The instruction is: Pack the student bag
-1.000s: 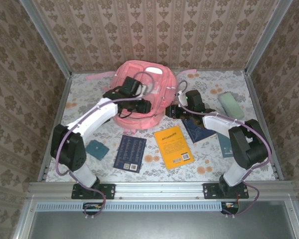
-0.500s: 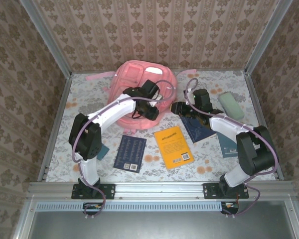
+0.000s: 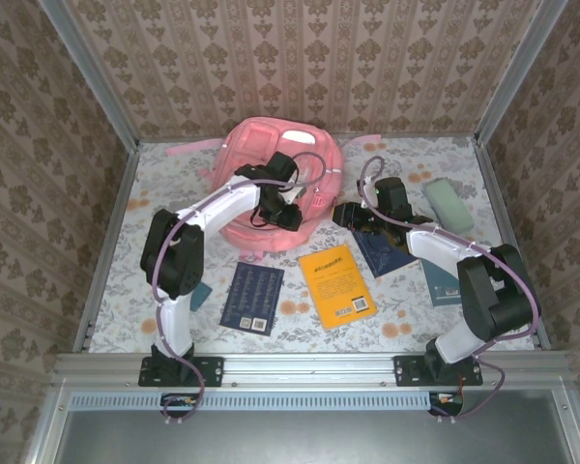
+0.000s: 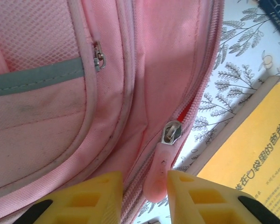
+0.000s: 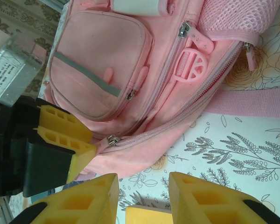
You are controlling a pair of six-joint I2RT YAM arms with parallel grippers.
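The left arm has folded its elbow in toward the middle of the table since a second ago, and the left gripper [image 4: 144,179] has narrowed. The right gripper [image 5: 143,182] has hardly shifted.

There is one student bag [image 3: 271,159], lying at the far centre of the floral table [image 3: 406,155]. Four books lie nearer: one yellow book [image 3: 336,285], two dark blue books [image 3: 253,297] [image 3: 382,253], and a bluish book [image 3: 439,286] partly hidden by the right arm. A single pale green case [image 3: 449,203] lies at the far right, and a teal square [image 3: 202,291] peeks from behind the left arm.

The bag lies front pockets up, its long axis running near to far and its rounded end toward the near side.

The left fingers stand partly apart, straddling a pink zip pull [image 4: 155,184] on the bag's near right edge. The right fingers are apart and hold nothing, just right of the bag.
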